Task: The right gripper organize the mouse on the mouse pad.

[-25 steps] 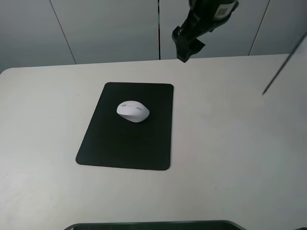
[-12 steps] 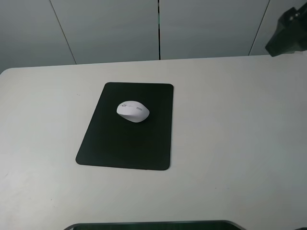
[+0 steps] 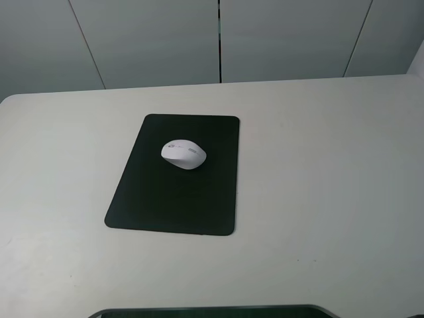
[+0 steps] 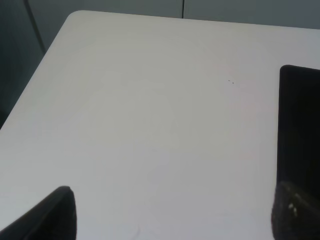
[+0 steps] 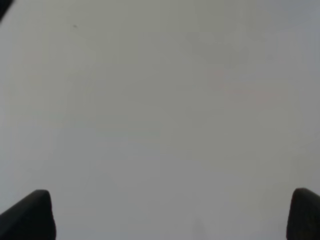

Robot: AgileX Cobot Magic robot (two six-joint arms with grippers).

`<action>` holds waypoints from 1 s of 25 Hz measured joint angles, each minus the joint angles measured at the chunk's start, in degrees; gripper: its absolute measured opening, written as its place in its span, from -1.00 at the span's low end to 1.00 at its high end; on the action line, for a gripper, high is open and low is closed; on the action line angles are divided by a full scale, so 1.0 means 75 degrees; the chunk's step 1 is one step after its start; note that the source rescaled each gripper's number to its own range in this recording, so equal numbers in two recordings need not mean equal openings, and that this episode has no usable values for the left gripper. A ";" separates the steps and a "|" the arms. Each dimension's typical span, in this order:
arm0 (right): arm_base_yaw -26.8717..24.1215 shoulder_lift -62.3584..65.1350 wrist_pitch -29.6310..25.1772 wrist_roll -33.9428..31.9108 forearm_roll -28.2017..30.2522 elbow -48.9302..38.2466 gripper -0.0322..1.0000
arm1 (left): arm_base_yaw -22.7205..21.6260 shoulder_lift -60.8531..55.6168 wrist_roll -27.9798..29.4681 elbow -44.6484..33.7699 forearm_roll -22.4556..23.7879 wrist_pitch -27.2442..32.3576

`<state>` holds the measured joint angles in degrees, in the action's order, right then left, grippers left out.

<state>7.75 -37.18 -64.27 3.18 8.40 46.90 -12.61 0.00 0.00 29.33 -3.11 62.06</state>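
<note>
The white mouse rests on the upper half of the black mouse pad, which lies left of centre on the table. Neither arm appears in the exterior high view. In the right wrist view the right gripper is open, its two black fingertips far apart over bare white table with nothing between them. In the left wrist view the left gripper also stands open over bare table, and the mouse pad's edge runs along one side of that picture.
The white table has its back edge before grey wall panels. A dark object's rim shows at the table's front edge. A rounded table corner shows in the left wrist view.
The right arm, above the table's back edge a second ago, swung to the right and has left the exterior high view. Mouse and pad have not moved.
</note>
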 joint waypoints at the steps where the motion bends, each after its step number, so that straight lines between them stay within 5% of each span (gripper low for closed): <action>1: -0.0153 0.0199 -0.0034 0.0000 0.0000 -0.0055 0.99 | 0.0000 0.0000 0.0000 0.0000 0.0000 0.0000; 10: -0.1220 0.2178 -0.0253 -0.0570 -0.0014 -0.0455 0.99 | 0.0000 0.0000 0.0000 0.0000 0.0000 0.0000; 25: -0.1707 0.4906 -0.0773 -0.1170 -0.0275 -0.1375 0.99 | 0.0000 0.0000 0.0000 0.0000 0.0000 0.0000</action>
<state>-5.06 -0.39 -70.07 -5.60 6.34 36.58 -12.61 0.00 0.00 29.33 -3.11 62.06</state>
